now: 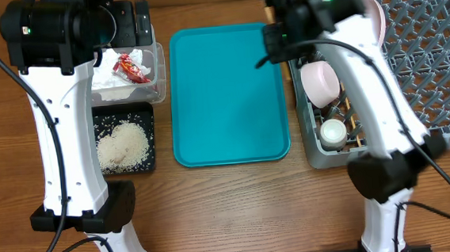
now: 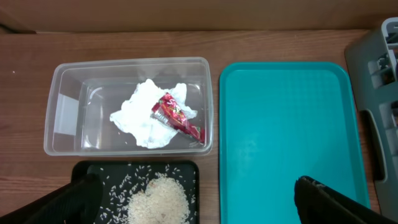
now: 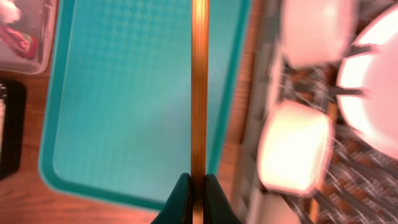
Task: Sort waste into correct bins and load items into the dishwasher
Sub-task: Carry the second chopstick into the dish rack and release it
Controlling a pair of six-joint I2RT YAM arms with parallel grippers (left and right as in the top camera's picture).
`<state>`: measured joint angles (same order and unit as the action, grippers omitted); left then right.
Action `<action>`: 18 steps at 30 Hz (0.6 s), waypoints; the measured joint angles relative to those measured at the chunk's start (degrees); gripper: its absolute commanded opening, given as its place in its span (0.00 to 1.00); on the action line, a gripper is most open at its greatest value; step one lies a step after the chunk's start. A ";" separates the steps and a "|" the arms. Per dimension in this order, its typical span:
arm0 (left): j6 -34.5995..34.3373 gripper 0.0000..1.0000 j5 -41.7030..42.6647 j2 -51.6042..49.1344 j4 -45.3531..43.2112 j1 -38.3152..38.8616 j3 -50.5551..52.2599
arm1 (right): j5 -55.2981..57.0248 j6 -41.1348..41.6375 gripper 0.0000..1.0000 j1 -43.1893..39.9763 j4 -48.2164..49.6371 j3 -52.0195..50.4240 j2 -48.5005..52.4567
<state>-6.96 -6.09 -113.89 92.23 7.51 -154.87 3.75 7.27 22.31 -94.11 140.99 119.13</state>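
Note:
In the right wrist view my right gripper [image 3: 199,186] is shut on a thin wooden chopstick [image 3: 199,93], which runs straight up the frame over the right part of the teal tray [image 3: 124,93]. Overhead, that gripper [image 1: 276,41] hangs at the tray's back right corner, beside the grey dish rack [image 1: 435,64]. A pink bowl [image 1: 320,82], a small white cup [image 1: 333,132] and a pale plate [image 1: 374,16] sit in the rack. My left gripper [image 2: 199,205] is open and empty above the back of the clear tub. The clear tub [image 2: 68,106] holds the napkin [image 2: 140,115] and red wrapper [image 2: 177,115].
The teal tray [image 1: 227,94] lies bare between the bins and the rack. My left arm [image 1: 62,121] stretches along the left side over the bins, and my right arm [image 1: 373,92] crosses the rack's left part. A cardboard wall borders the back of the wooden table [image 1: 239,212].

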 measured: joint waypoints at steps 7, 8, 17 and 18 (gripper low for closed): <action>0.00 1.00 0.00 0.00 0.00 0.00 0.00 | 1.22 0.02 0.04 -2.71 -3.02 0.20 -8.24; 0.00 1.00 0.00 0.00 0.00 0.00 0.00 | 1.27 0.00 0.04 -3.10 -3.02 0.02 -9.29; 0.00 1.00 0.00 0.00 0.00 0.00 0.00 | 2.64 -0.07 0.04 -8.72 -2.93 -17.90 -21.75; 0.00 1.00 0.00 0.00 0.00 0.00 0.00 | 3.08 -0.28 0.04 -10.12 -2.99 -21.70 -22.75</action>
<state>-6.96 -6.09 -113.89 92.23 7.51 -154.87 6.83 6.98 12.19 -97.10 119.28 96.38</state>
